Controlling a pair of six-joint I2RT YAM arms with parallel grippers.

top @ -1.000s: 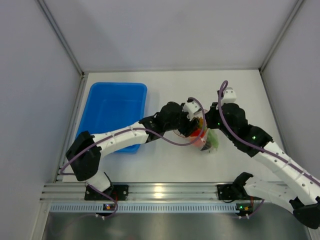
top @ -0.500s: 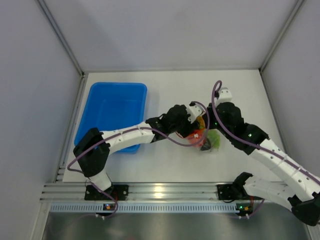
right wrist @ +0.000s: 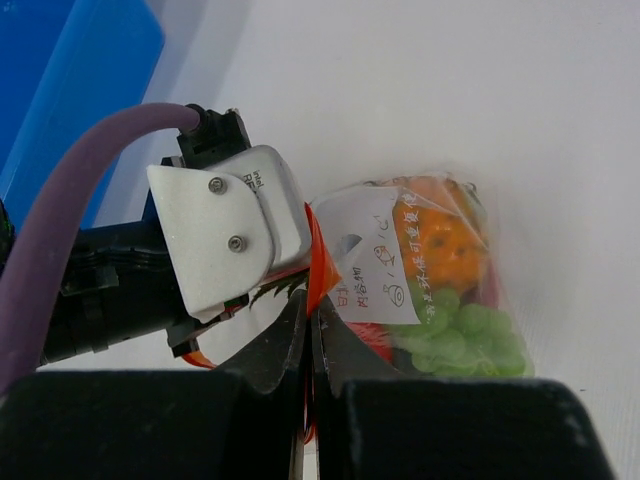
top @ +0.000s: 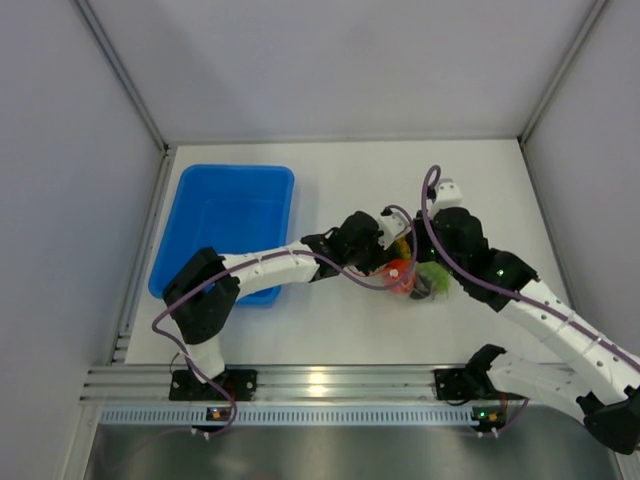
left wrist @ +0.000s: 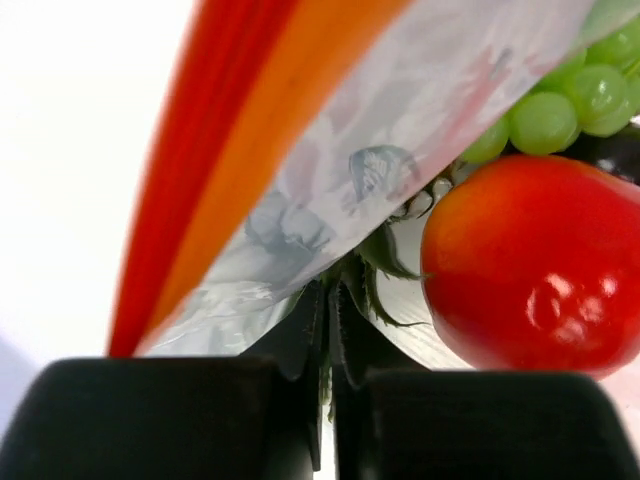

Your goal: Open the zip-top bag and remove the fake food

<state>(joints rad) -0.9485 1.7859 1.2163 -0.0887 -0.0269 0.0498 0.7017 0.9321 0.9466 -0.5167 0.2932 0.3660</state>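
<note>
While both tools meet at the zip-top bag [right wrist: 430, 300], its white label [right wrist: 380, 265] faces the right wrist cam: green and black printed characters plus a doodle face, not legible. Silver camera housing [right wrist: 228, 235] on the left wrist has tiny print, looks like "intel", rest unreadable. Bag is mid surface [top: 350, 170], right of blue tray [top: 230, 215], fake food [right wrist: 455, 245] inside. Left arm stretches low past the tray's front; right arm bends in from the right. Left tool [left wrist: 328, 330] is pinched nearly closed on a green leafy item inside the open bag, beside the orange-red zip strip [left wrist: 230, 130]. Right tool [right wrist: 308, 325] is clamped on that strip.
</note>
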